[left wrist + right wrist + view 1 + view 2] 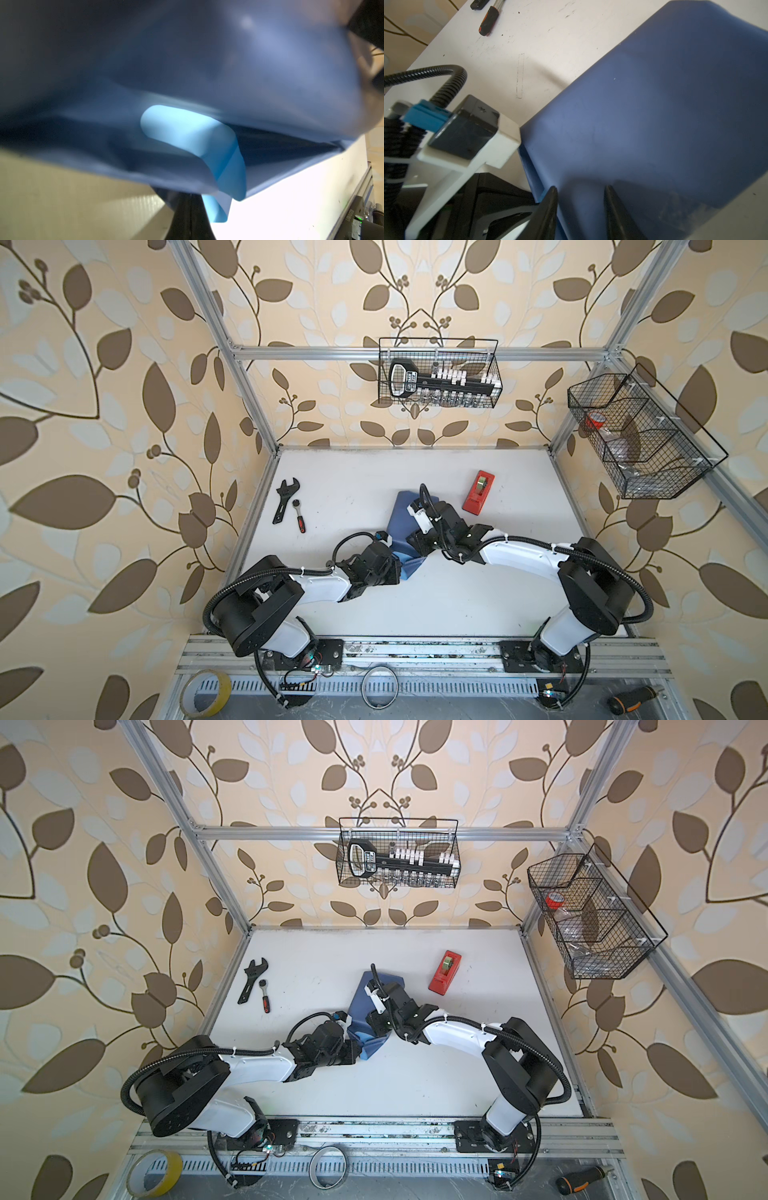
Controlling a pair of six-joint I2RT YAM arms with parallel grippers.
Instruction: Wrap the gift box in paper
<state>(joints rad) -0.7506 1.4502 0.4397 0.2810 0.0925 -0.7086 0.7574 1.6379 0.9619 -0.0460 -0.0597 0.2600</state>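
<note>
Two pairs: left jaws clamped on paper (270, 72), right jaws apart (touching it).

No fully legible text anywhere. White label with lettering on handle of black socket holder (405, 379) (365, 859) in hanging wire basket (496, 364) (456, 844), seen in both top views, too small to read. Faint vertical print on black part (351, 218) at table edge in left wrist view, blurred, unreadable.
</note>
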